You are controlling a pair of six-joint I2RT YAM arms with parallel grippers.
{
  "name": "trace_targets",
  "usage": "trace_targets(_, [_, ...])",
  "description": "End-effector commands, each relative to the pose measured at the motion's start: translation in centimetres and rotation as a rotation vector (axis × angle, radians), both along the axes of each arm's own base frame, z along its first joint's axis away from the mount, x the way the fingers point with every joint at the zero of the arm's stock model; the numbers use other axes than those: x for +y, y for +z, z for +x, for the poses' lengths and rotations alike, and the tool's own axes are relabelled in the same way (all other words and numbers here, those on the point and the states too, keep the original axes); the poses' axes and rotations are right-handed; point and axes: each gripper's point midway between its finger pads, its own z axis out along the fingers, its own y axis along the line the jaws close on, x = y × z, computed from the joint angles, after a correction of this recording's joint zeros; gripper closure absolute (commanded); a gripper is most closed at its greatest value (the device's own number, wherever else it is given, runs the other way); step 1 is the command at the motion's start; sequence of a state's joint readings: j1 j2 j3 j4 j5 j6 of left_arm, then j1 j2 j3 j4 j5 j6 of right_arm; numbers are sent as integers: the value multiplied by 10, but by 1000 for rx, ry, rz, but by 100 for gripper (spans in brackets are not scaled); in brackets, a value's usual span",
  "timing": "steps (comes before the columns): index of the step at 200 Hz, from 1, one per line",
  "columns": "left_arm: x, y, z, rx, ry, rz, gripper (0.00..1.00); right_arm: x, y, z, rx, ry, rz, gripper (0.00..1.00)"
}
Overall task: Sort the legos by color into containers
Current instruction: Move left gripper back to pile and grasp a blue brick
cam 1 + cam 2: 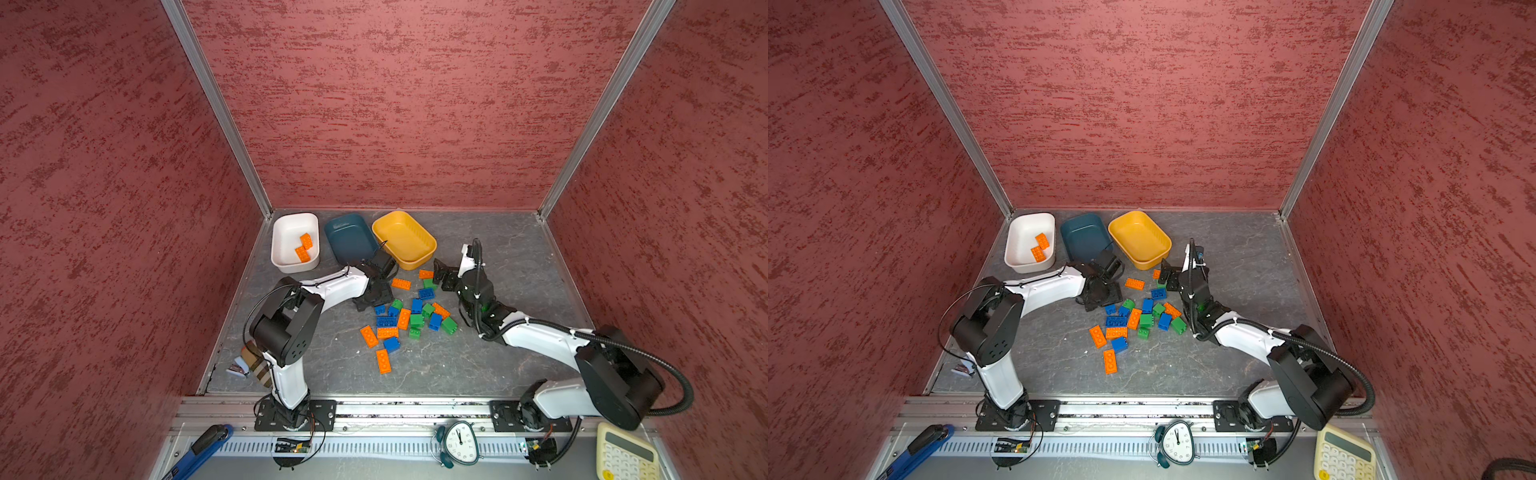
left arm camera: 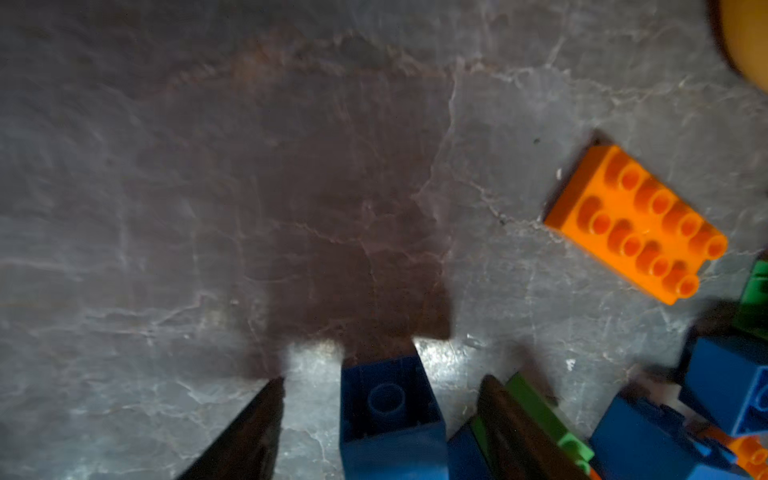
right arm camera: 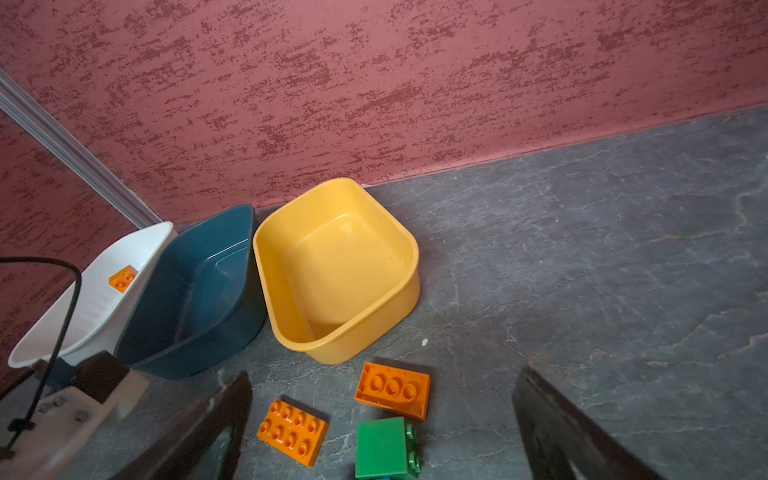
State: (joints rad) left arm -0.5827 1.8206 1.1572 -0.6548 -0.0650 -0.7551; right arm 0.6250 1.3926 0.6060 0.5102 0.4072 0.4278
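Blue brick point(image 2: 390, 415) sits inside half-open left claw point(image 2: 384, 379), ungripped; right claw point(image 3: 384, 376) wide, empty.

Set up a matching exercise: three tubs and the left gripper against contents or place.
1 white plastic tub
2 dark teal plastic tub
3 yellow ribbed plastic tub
4 left gripper

a blue plastic brick between its jaws
b middle of the tub row
c holds two orange plastic bricks
d empty, right end of the row

Pairs: 1c, 2b, 3d, 4a
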Motion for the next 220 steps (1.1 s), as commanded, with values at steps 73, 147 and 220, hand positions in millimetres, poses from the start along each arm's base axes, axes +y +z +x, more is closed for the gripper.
trace_targets(73, [-6,-7,-5,28,-38,-13,72,10,-4,5,78,27,29,1])
trace_targets(147, [1,28,24,-107,-29,-45,80,23,-3,11,129,60,32,1])
trace_targets(220, [28,95,86,-297,19,-79,82,39,-26,16,213,102,45,1])
